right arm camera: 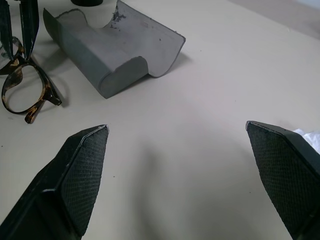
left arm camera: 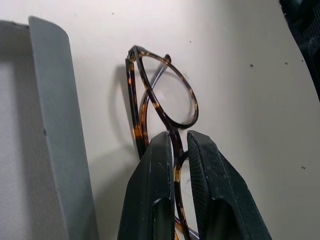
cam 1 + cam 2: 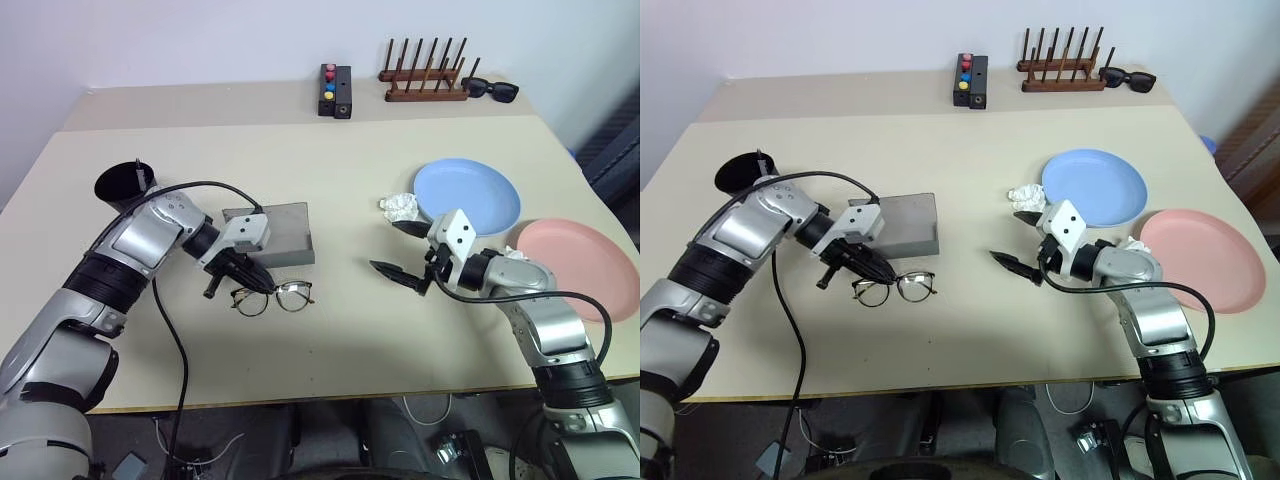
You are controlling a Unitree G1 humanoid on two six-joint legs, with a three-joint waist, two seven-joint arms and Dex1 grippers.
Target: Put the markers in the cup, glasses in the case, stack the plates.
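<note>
The glasses (image 3: 275,297), with a thin tortoiseshell frame and clear round lenses, sit low at the table just in front of the open grey case (image 3: 281,234). My left gripper (image 3: 248,278) is shut on the glasses (image 2: 165,95) at the bridge, its fingers (image 2: 150,190) pinching the frame. The black cup (image 3: 124,184) stands at the far left behind my left arm, and a thin dark stick, seemingly one of the markers, pokes up from it. The blue plate (image 3: 468,195) and pink plate (image 3: 577,266) lie side by side on the right. My right gripper (image 3: 400,250) hovers open and empty near the blue plate.
A crumpled white tissue (image 3: 402,207) lies at the blue plate's left edge, close to my right fingertips. At the back of the table are a black box with coloured buttons (image 3: 335,91), a wooden rack (image 3: 425,78) and black sunglasses (image 3: 490,90).
</note>
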